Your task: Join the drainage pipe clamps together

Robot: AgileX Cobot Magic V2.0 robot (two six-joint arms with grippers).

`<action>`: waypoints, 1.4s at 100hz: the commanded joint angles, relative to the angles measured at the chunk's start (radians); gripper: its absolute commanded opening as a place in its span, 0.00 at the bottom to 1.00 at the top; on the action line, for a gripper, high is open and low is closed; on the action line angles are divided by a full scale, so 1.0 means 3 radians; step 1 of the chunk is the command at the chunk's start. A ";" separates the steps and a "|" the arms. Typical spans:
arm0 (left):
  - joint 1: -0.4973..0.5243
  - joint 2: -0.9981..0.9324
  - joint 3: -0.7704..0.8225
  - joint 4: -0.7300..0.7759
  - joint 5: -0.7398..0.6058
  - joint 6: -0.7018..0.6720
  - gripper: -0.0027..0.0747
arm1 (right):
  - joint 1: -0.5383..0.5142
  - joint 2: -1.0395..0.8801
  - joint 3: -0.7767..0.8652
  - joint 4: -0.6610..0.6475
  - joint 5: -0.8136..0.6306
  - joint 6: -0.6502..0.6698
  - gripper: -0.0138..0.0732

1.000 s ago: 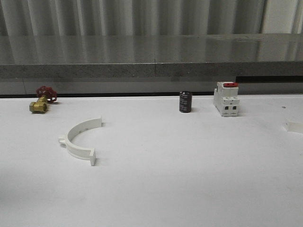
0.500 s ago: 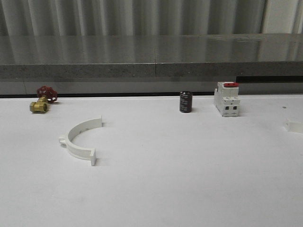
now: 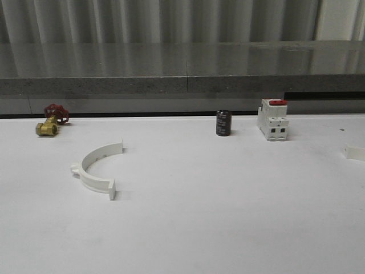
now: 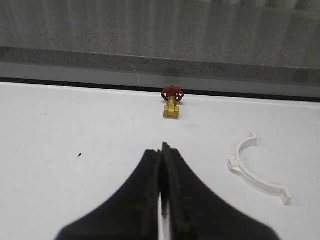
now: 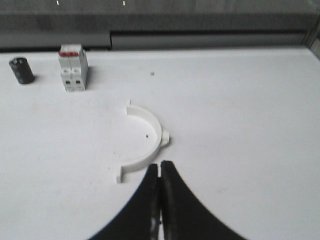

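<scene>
Both grippers — left, right — sit clenched, empty. One clamp half lies near the valve, another just ahead of my right gripper — light, stiff, slippery; I'd pinch mid-arc.

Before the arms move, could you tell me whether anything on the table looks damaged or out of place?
Nothing stands out. The left clamp half and the right clamp half lie flat, apart and intact; both grippers are shut and empty.

The closed left hand hangs short of the brass valve and the half-ring clamp.
</scene>
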 commanded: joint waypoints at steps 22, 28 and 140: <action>0.0006 0.0033 -0.0085 0.0017 -0.0085 -0.0023 0.01 | -0.0013 0.1449 -0.0805 -0.0049 0.0280 -0.0045 0.33; 0.0006 0.0033 -0.0085 0.0017 -0.0085 -0.0023 0.01 | -0.0013 0.1705 -0.0936 -0.0045 0.0284 -0.0045 0.50; 0.0006 0.0033 -0.0085 0.0017 -0.0091 -0.0023 0.01 | -0.0344 0.4919 -0.2584 0.0416 0.0427 0.0127 0.47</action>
